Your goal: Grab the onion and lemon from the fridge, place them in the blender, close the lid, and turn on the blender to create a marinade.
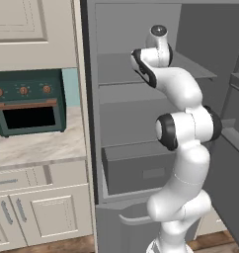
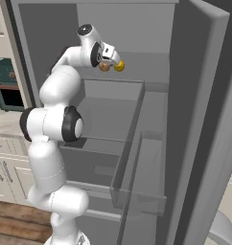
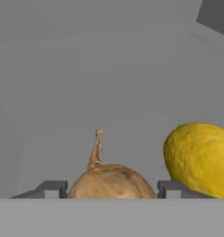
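Two fingertips of my pincer [image 3: 112,189] flank the onion [image 3: 111,181] on the fridge [image 2: 151,43] shelf, jaws spread around it; I should squeeze centred, avoiding the lemon [image 3: 201,157] alongside.

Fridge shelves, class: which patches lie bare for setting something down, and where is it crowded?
Bare: the fridge shelf strip left of the onion toward the side wall, and the shelf below above the drawer. Crowded: the gripper straddles the onion, and the lemon sits close beside it.

Onion [image 3: 111,182] beside lemon [image 3: 200,158], in fridge [image 2: 137,28]
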### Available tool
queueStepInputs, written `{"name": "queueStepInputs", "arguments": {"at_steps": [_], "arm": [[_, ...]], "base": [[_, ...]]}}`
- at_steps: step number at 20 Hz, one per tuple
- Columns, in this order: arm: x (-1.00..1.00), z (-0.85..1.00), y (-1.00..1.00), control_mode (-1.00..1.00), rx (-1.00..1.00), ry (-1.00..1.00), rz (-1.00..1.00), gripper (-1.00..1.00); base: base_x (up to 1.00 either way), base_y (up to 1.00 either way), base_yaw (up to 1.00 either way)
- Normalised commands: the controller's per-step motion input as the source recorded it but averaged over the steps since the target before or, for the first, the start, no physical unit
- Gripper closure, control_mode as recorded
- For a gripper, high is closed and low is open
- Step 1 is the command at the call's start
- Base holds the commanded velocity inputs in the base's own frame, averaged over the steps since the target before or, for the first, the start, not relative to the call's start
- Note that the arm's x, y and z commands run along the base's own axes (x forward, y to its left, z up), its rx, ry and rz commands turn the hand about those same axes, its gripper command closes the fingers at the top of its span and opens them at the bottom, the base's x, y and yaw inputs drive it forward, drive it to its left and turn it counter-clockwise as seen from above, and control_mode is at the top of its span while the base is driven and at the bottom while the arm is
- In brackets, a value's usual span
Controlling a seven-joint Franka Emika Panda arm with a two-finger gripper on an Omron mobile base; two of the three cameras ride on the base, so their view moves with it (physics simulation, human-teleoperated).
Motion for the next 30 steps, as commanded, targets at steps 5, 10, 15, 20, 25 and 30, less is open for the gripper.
{"name": "queueStepInputs", "arguments": {"at_steps": [5, 10, 15, 20, 25, 30], "arm": [[0.0, -0.14, -0.01, -1.0, 0.01, -0.03, 0.0, 1.0], [-0.52, -0.01, 0.0, -1.0, 0.0, -0.13, 0.01, 1.0], [-0.98, 0.0, 0.01, -1.0, 0.0, -0.26, 0.03, 1.0], [-1.0, 0.04, 0.09, -1.0, -0.03, -0.31, 0.02, 1.0], [-1.0, 0.17, 0.05, -1.0, -0.02, -0.31, 0.0, 1.0], [-1.0, 0.43, 0.06, -1.0, 0.0, -0.12, 0.0, 1.0]], "base": [[0.0, 0.0, 0.0], [0.0, 0.0, 0.0], [0.0, 0.0, 0.0], [0.0, 0.0, 0.0], [0.0, 0.0, 0.0], [0.0, 0.0, 0.0]]}}
